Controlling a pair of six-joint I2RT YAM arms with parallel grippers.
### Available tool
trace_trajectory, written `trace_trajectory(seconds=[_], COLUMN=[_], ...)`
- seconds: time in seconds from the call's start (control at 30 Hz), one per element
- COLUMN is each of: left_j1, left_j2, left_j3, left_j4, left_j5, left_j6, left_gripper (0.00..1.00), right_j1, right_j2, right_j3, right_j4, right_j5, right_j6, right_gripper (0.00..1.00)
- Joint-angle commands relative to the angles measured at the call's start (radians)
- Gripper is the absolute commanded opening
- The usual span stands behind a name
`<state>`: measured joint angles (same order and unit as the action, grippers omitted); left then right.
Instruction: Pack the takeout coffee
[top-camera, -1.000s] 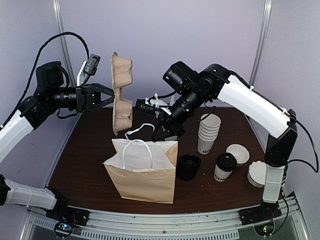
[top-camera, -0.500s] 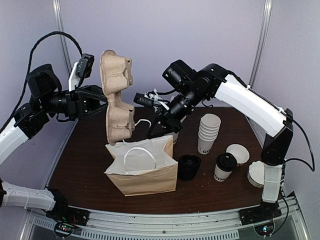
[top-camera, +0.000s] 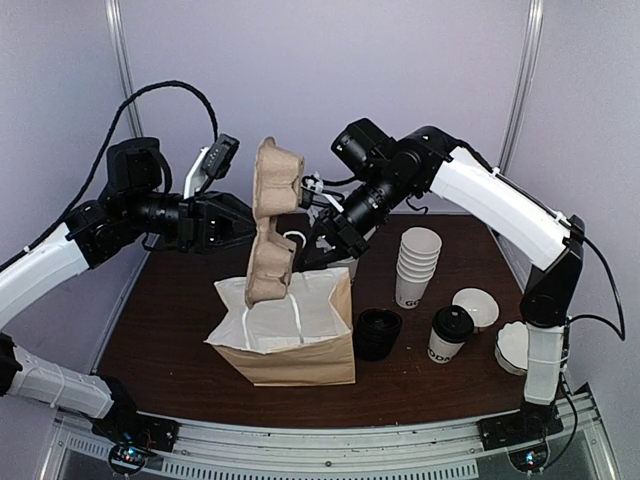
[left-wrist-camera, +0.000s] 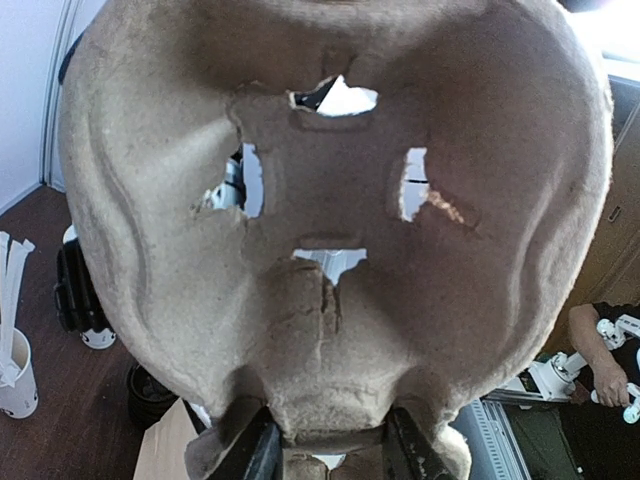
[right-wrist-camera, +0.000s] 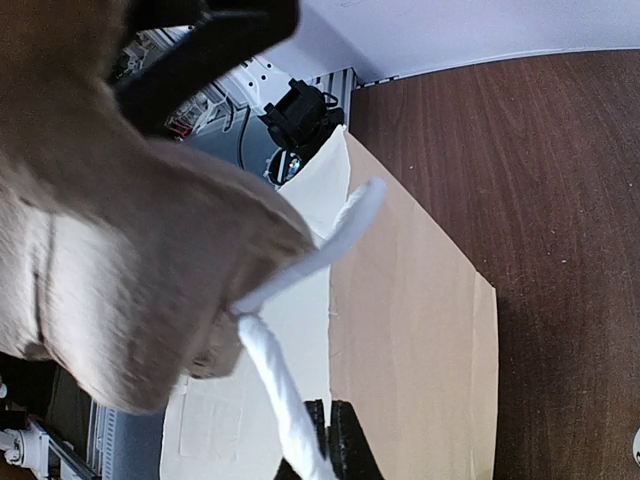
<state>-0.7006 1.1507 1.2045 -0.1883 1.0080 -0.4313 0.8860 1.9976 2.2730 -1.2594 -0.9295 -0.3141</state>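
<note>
The takeout coffee (top-camera: 447, 340), a white paper cup with dark lettering and a black dome lid, stands upright on the dark wooden table (top-camera: 170, 330), near the right front. It is apart from both arms. Just left of it sits a short black round container (top-camera: 378, 333). Behind it rises a stack of lidless white cups (top-camera: 416, 265), and to its right lies a white lid (top-camera: 476, 305). Behind the right gripper, another white cup (top-camera: 515, 347) holds white sticks.

Further left stands a brown paper bag (top-camera: 300, 350), upright and open, its lining white. What is inside cannot be seen.

The right arm arches over from the right, and the right gripper (top-camera: 316, 254) reaches down to the bag's far rim. Its jaws are closed tight on the bag's white cord handle (right-wrist-camera: 300, 260).

The left arm stretches in level from the left. The left gripper (top-camera: 245, 224), partly open, pinches the narrow middle of a pulp cup carrier (top-camera: 272, 225). The carrier hangs on end, empty, with its lower end at the bag's mouth.
</note>
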Motion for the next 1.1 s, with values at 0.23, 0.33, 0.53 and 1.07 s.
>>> trace_trajectory(seconds=[0.23,0.33,0.53,1.07], left_j1=[-0.001,-0.002,-0.002,-0.041], left_j2=[0.083,0.101,0.126,0.069], left_j3=[0.116,0.165,0.160,0.053], left_j4=[-0.004,-0.013,0.016,-0.143], left_j5=[0.052,0.061,0.052,0.048], left_j6=[0.046,0.065,0.085,0.127], left_gripper=[0.33,0.33,0.33,0.33], right_j1=[0.006,0.014,0.016,-0.005], right_j2=[0.025,0.033,0.038,0.024], right_j3=[0.006,0.009,0.023,0.032], right_j4=[-0.023,-0.024,-0.030,-0.034], right_j5=[-0.074,-0.075,-0.085,-0.068], right_j6=[-0.035,-0.037,-0.041,-0.045], right_gripper=[0.00,0.00,0.00,0.00])
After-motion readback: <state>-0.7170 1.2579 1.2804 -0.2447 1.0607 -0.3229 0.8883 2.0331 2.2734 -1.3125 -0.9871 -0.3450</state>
